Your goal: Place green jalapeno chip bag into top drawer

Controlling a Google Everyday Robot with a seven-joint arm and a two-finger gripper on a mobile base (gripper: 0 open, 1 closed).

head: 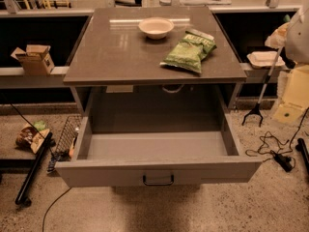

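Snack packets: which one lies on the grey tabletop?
The light green glossy chip bag, near the round cream bowl; the brown and green wrapper bundle lies on the floor. The pincer is in view.

The green jalapeno chip bag (189,52) lies flat on the grey cabinet top (116,52), right of the frame's centre. It is light green and glossy, and it is turned on a diagonal with its darker band toward the upper right. The top drawer (159,170) stands pulled wide open in the lower middle of the frame, grey and deep, with a small black handle (158,180) centred on its flat front. The gripper is near the right edge, in frame.
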